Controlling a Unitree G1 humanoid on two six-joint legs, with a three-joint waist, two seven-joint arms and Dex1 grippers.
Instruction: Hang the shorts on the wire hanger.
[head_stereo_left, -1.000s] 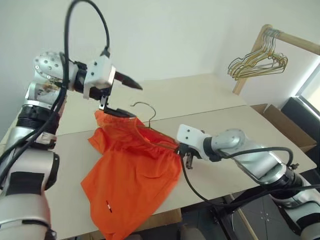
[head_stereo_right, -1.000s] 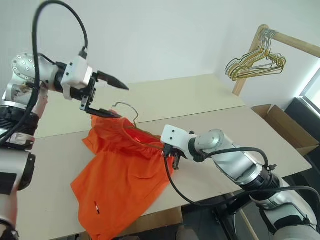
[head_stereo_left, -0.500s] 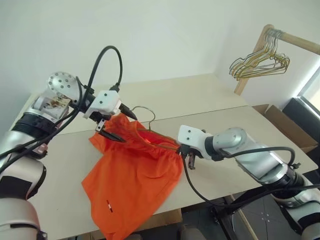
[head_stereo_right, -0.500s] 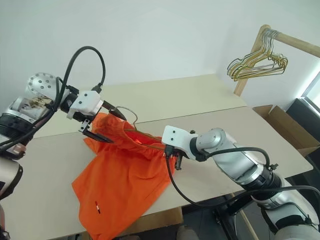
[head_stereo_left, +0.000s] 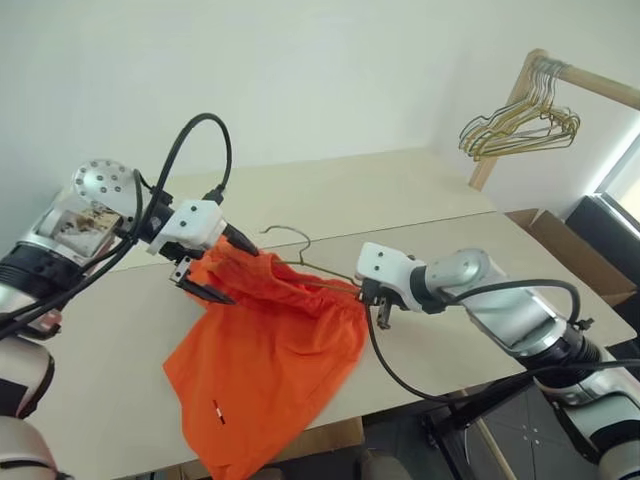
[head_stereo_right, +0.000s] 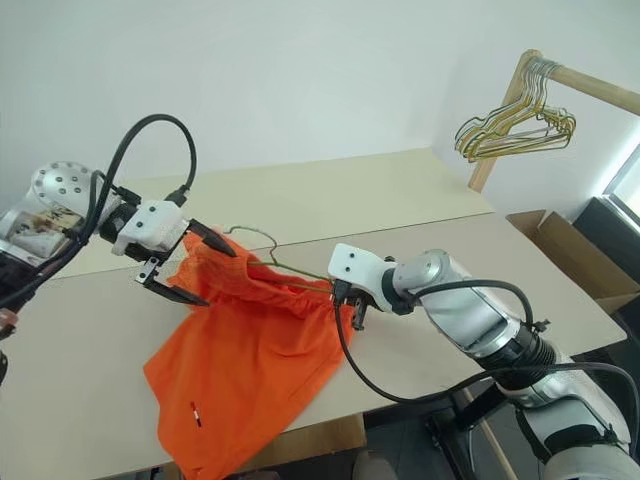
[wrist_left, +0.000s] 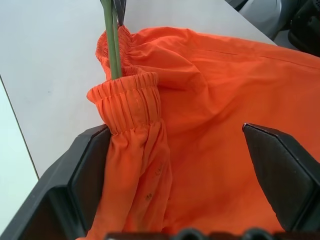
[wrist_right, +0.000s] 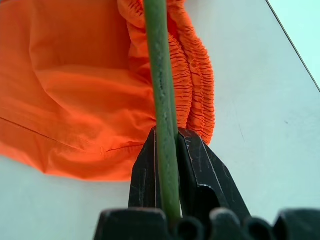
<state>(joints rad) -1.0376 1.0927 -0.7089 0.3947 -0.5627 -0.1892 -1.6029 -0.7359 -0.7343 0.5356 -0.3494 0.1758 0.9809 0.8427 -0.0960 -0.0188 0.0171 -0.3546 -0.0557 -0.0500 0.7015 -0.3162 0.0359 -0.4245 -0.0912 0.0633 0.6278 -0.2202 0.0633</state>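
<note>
Nearest you, the lower hem of the shorts reaches the near edge of the pale surface, with the small white-and-red tag mark showing on the leg fabric. The orange cloth spreads from there up and away, its far part lifted and bunched along the gathered waistband.

At mid-depth on the right you see your right claw pinched together on the wire hanger; the right wrist view shows the green-grey wire running straight up between the two black fingers, with the waistband gathered around the wire just beyond the tips. The wire goes from that claw leftward through the waistband, so the shorts sit threaded on the hanger's arm, and the curved hook rises free just beyond the cloth.

On the left, a little farther, your left claw stands spread wide at the left end of the waistband. In the left wrist view one finger lies against the folded elastic and the other stands over the flat cloth, with fabric between them but not squeezed.

Far right, a bunch of pale gold hangers hangs on a wooden rail, and a cardboard box sits beyond the surface's right edge.
</note>
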